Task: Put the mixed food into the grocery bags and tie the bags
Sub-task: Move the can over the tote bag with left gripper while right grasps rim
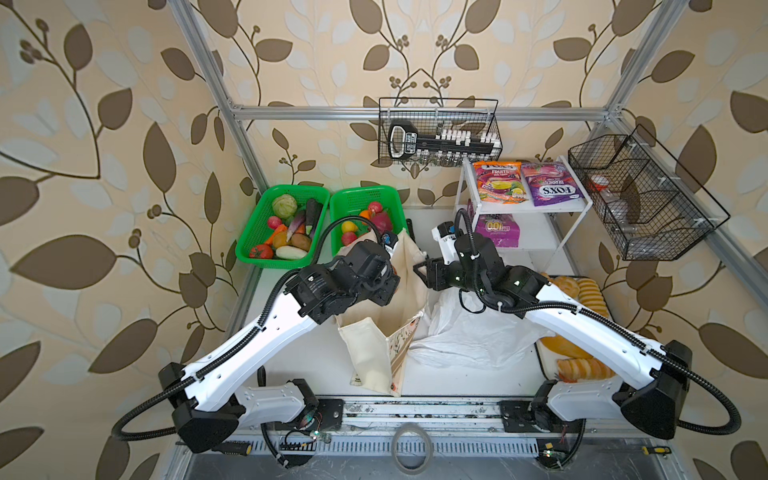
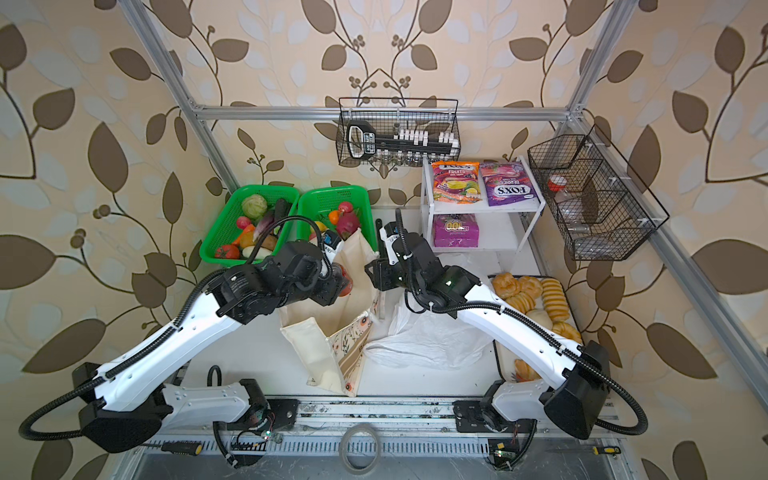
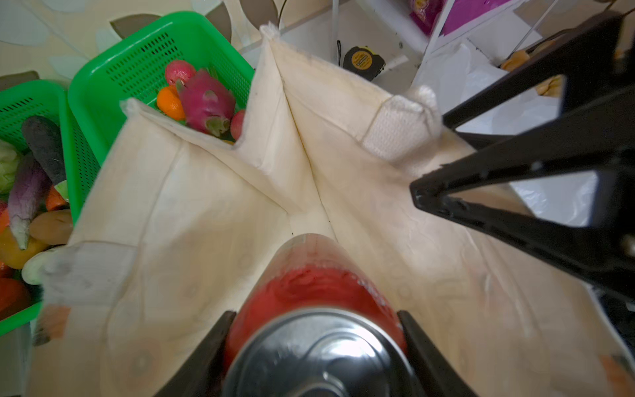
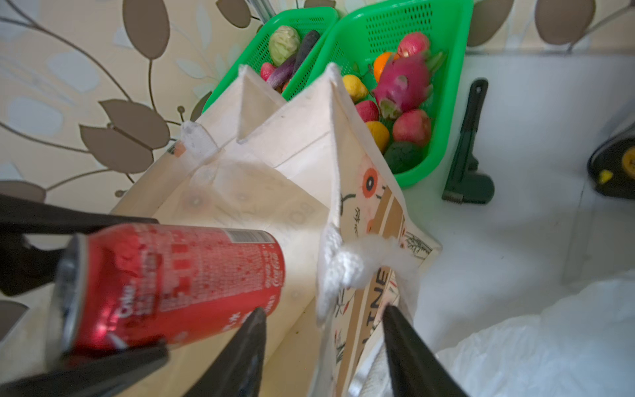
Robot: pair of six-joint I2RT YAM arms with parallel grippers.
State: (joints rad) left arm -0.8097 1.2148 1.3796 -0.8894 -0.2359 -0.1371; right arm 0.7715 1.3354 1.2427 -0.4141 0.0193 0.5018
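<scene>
Got the red soda can [image 3: 309, 292] clenched in the left hand [image 3: 315, 312], nose pointing down into the open cream tote [image 3: 206, 223] right under it. Over at the right hand [image 4: 323, 308]: spread open, straddling the tote's rim by the white strap [image 4: 347, 261], not pinching yet. Spotting the white plastic bag [image 1: 469, 332] crumpled on the surface [image 1: 307, 357] just beside that hand, plus a green basket [image 4: 395, 27] of toy fruit [image 4: 402, 82] past the tote.
</scene>
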